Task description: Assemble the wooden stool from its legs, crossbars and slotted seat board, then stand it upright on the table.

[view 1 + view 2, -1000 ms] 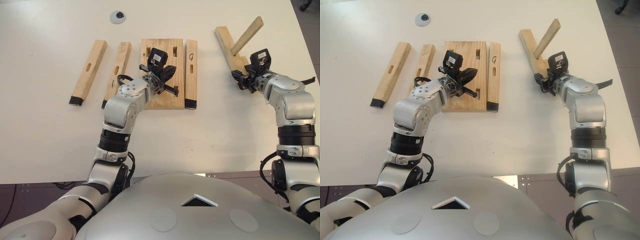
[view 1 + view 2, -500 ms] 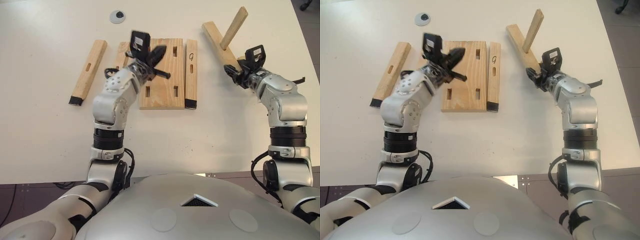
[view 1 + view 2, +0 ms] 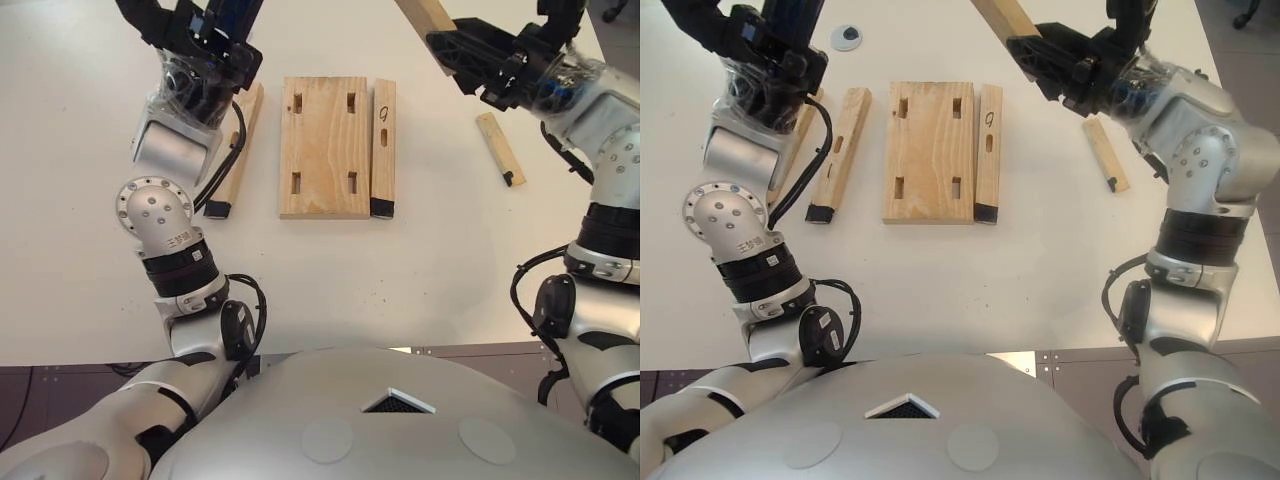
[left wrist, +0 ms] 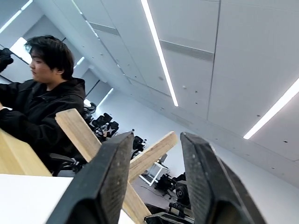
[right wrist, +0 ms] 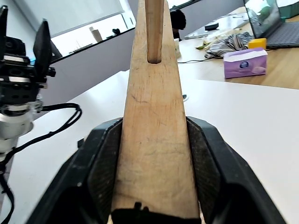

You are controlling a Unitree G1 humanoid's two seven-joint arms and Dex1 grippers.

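The slotted seat board lies flat mid-table, a leg tight along its right edge. Another leg lies to its left, partly behind my raised left arm. A short crossbar rests on the table at the right. My right gripper is held high, shut on a slotted leg that runs out past the far edge of the head views. My left gripper is raised at the far left, open, nothing between its fingers. Past them I see that lifted leg with a crossbar stuck in it.
A small black-and-white disc sits at the far left of the table. A strip of another leg shows behind my left arm. The white table is bare in front of the board.
Both arms rose well above the table. The right gripper lifted its leg with the crossbar off the surface. The left gripper left the seat board and swung up and left. A loose crossbar now shows at right.
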